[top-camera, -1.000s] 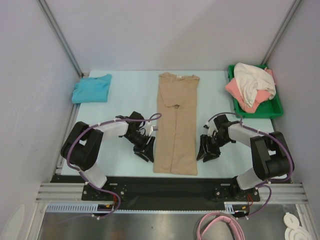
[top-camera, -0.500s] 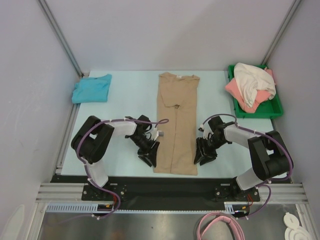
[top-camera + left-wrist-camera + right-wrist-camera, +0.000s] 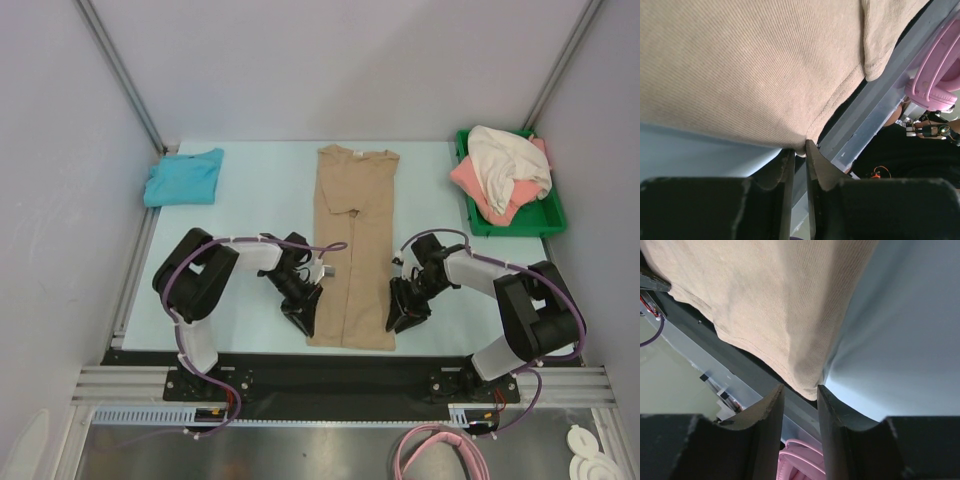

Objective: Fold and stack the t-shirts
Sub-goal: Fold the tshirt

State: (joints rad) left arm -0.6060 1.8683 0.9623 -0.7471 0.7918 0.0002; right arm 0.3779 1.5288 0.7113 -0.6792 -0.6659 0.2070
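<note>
The tan t-shirt (image 3: 352, 240) lies folded into a long narrow strip down the middle of the table, collar at the far end. My left gripper (image 3: 303, 318) is at its near left corner; in the left wrist view (image 3: 799, 147) the jaws are pinched on the hem corner of the tan cloth (image 3: 765, 65). My right gripper (image 3: 397, 318) is at the near right corner; in the right wrist view (image 3: 800, 387) its jaws stand apart, with the corner of the tan cloth (image 3: 765, 305) just at their tips. The teal-blue t-shirt (image 3: 184, 177) lies folded at the far left.
A green tray (image 3: 553, 217) at the far right holds the crumpled cream-white t-shirt (image 3: 505, 165) on the coral-pink one (image 3: 470, 180). The table's near edge and a metal rail run right under both grippers. A pair of pink headphones lies below the table.
Both grippers have moved inward and toward the near edge, up to the tan shirt's bottom corners. The shirt itself has not moved.
</note>
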